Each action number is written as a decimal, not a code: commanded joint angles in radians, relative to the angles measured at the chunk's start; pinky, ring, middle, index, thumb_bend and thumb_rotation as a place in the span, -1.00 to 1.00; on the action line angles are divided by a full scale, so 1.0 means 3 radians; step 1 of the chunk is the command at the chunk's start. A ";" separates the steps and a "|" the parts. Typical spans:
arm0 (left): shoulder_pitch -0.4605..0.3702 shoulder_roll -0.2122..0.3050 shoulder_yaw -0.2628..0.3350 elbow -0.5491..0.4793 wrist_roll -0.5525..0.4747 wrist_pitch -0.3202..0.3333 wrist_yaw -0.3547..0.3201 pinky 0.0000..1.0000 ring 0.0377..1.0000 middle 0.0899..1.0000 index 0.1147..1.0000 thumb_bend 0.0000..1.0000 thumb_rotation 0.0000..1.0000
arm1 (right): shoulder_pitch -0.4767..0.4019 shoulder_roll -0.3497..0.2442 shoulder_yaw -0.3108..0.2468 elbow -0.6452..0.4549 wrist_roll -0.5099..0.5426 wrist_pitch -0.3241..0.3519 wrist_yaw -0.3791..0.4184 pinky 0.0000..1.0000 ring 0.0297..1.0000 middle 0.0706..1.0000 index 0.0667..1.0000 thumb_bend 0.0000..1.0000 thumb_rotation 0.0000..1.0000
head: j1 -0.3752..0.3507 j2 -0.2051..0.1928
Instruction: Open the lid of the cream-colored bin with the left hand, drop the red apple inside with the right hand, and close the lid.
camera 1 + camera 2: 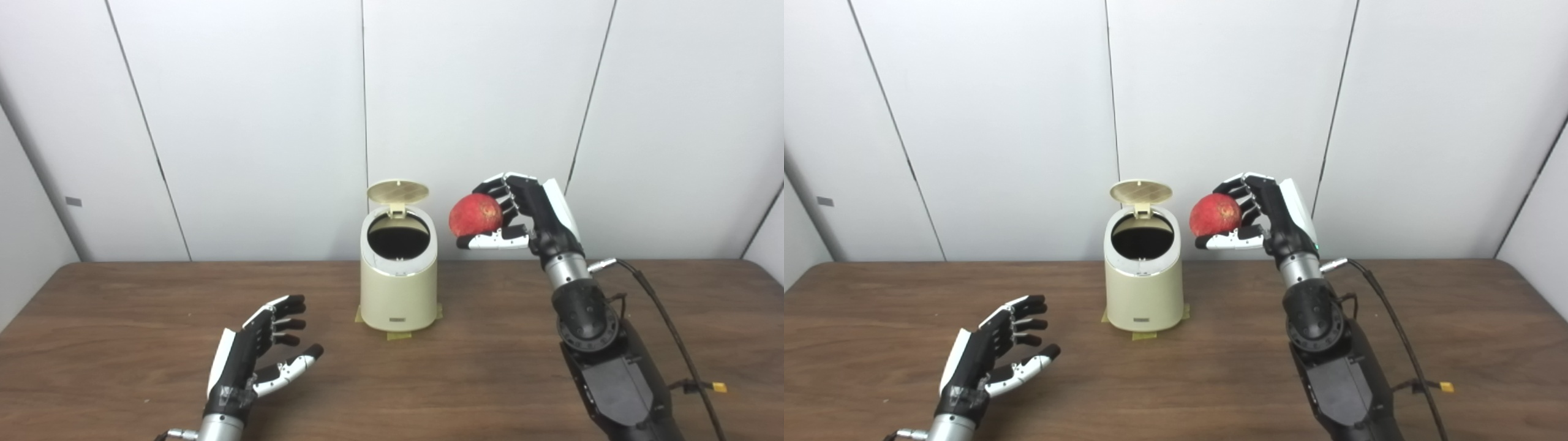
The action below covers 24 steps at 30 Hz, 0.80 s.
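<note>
The cream-colored bin [398,288] stands mid-table with its round lid [398,191] tipped up at the back, so the dark inside shows. My right hand [520,214] is raised to the right of the bin's mouth, shut on the red apple [475,214]. The apple hangs just right of the bin's rim, slightly above it, not over the opening. My left hand [263,349] is low over the table, left of and nearer than the bin, fingers apart and holding nothing.
The bin sits on yellow tape marks [398,335] on the brown wooden table [122,306]. A black cable [667,324] runs along the right arm to a small yellow connector [719,387]. White wall panels close off the back.
</note>
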 commanded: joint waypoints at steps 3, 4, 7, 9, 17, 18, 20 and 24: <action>-0.0014 -0.0059 -0.0026 0.0083 0.0016 -0.0154 0.0057 0.21 0.39 0.50 0.50 0.27 -0.90 | -0.0283 0.0020 0.0011 0.0088 -0.0023 -0.0194 -0.0078 -0.36 -0.25 -0.13 0.00 0.03 -1.00 | 0.0010 0.0004; -0.0015 -0.0057 -0.0027 0.0086 0.0013 -0.0158 0.0057 0.22 0.39 0.50 0.50 0.26 -0.90 | -0.0306 0.0033 0.0020 0.0129 -0.0025 -0.0220 -0.0091 -0.39 -0.28 -0.13 0.02 0.03 -1.00 | 0.0010 0.0004; -0.0015 -0.0052 -0.0031 0.0087 0.0001 -0.0150 0.0047 0.25 0.41 0.52 0.51 0.26 -0.89 | -0.0360 0.0072 0.0039 0.0209 -0.0041 -0.0248 -0.0114 -0.42 -0.30 -0.14 0.03 0.02 -1.00 | 0.0000 0.0008; -0.0015 -0.0047 -0.0038 0.0082 0.0028 -0.0149 0.0058 0.25 0.41 0.52 0.51 0.26 -0.87 | -0.0385 0.0100 0.0050 0.0231 -0.0064 -0.0218 -0.0123 -0.43 -0.30 -0.14 0.04 0.02 -1.00 | -0.0006 0.0014; -0.0015 -0.0056 -0.0041 0.0072 0.0020 -0.0153 0.0084 0.24 0.40 0.51 0.50 0.26 -0.91 | -0.0448 0.0189 0.0087 0.0285 -0.0140 -0.0056 -0.0115 -0.43 -0.30 -0.15 0.04 0.02 -1.00 | 0.0005 0.0036; -0.0014 -0.0061 -0.0042 0.0069 0.0013 -0.0155 0.0084 0.24 0.40 0.51 0.50 0.26 -0.92 | -0.0456 0.0201 0.0082 0.0302 -0.0122 -0.0061 -0.0109 -0.43 -0.30 -0.14 0.04 0.02 -1.00 | 0.0010 0.0038; -0.0014 -0.0065 -0.0045 0.0065 0.0008 -0.0153 0.0081 0.24 0.40 0.51 0.50 0.26 -0.93 | -0.0473 0.0224 0.0082 0.0341 -0.0105 -0.0066 -0.0108 -0.42 -0.30 -0.14 0.03 0.02 -1.00 | 0.0014 0.0041; -0.0011 -0.0082 -0.0049 0.0044 0.0007 -0.0122 0.0085 0.26 0.40 0.51 0.50 0.26 -0.93 | -0.0506 0.0256 0.0100 0.0433 -0.0104 -0.0124 -0.0132 -0.41 -0.29 -0.13 0.03 0.02 -1.00 | 0.0022 0.0052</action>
